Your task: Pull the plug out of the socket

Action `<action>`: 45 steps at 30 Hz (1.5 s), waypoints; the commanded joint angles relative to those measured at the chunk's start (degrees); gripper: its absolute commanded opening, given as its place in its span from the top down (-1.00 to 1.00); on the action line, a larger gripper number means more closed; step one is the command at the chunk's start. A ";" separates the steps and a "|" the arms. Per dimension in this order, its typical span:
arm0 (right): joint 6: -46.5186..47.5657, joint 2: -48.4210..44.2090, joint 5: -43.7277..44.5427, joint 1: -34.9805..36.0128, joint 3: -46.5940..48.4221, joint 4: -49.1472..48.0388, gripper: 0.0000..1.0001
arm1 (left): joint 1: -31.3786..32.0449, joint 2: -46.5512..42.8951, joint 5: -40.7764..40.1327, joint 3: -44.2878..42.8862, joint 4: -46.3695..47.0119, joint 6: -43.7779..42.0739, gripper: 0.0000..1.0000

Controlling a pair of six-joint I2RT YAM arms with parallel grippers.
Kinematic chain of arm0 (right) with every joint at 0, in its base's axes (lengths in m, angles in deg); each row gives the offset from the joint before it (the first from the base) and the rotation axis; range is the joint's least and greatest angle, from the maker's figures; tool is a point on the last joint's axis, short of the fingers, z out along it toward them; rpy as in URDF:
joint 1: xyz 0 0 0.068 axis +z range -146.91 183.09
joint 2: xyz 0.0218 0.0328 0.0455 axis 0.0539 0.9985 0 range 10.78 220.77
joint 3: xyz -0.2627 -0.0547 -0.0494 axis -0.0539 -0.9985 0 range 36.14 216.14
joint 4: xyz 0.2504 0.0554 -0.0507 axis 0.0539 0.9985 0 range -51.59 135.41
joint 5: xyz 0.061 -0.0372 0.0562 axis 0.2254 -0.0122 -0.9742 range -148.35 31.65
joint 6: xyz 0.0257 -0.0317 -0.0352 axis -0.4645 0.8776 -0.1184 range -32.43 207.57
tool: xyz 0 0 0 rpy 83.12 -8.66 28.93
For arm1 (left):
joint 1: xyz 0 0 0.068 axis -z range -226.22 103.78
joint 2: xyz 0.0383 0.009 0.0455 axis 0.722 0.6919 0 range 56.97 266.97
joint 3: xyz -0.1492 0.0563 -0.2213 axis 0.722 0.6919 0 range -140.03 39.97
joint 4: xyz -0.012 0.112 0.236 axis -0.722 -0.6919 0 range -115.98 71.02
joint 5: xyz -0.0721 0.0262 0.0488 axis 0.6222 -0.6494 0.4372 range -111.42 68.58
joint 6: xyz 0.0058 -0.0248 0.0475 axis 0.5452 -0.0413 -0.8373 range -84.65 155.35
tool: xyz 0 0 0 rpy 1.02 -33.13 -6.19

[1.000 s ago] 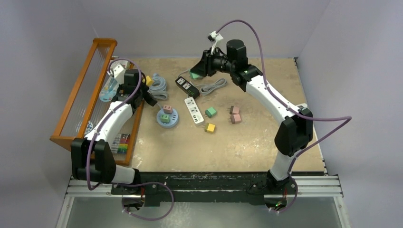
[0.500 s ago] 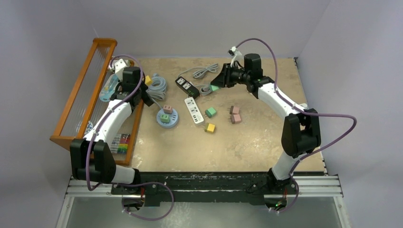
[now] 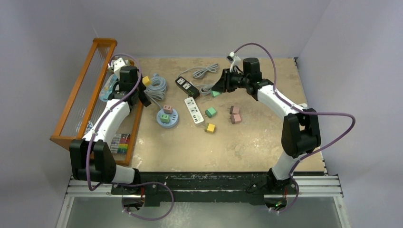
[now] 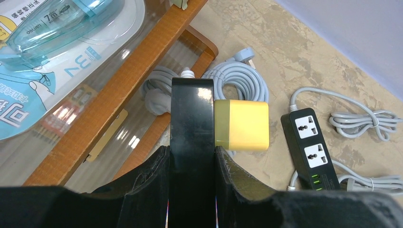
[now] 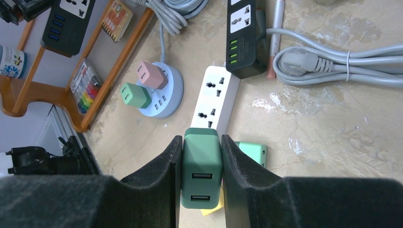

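Lower middle of the top view: loose yellow plug (image 3: 210, 127) on the counter (image 3: 237, 147), with one small green and two pink plugs just beyond it. Left of these is the round blue socket hub (image 3: 167, 118), a pink and a green plug seated in it, and the white strip (image 3: 193, 110) lies beside it.

Farther up, centre: right hand (image 5: 202, 142) clenched on the dark green plug (image 5: 202, 175), held clear of the white strip's sockets.

Upper left: left hand (image 4: 192, 159) grasping the black socket block (image 4: 192, 109). Yellow cube plug (image 4: 241, 125) touches its right face.

"7m" printed on blue blister pack (image 4: 71, 33)
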 commanded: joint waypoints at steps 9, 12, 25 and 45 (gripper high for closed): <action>1.00 1.27 0.13 -0.37 -1.38 -2.93 1.00 | -1.56 -0.97 1.71 -2.81 6.10 -2.26 1.00; 0.24 1.33 0.44 -1.23 -2.49 -4.32 1.00 | -1.87 -0.96 2.21 -2.64 6.32 -2.46 1.00; -6.28 5.61 -2.49 -5.59 -5.86 -12.53 1.00 | -2.62 -0.99 4.27 -2.13 7.09 -2.65 1.00; -8.51 17.74 0.77 -3.48 2.28 -17.37 1.00 | -2.62 -0.96 7.08 -1.77 7.88 -1.60 1.00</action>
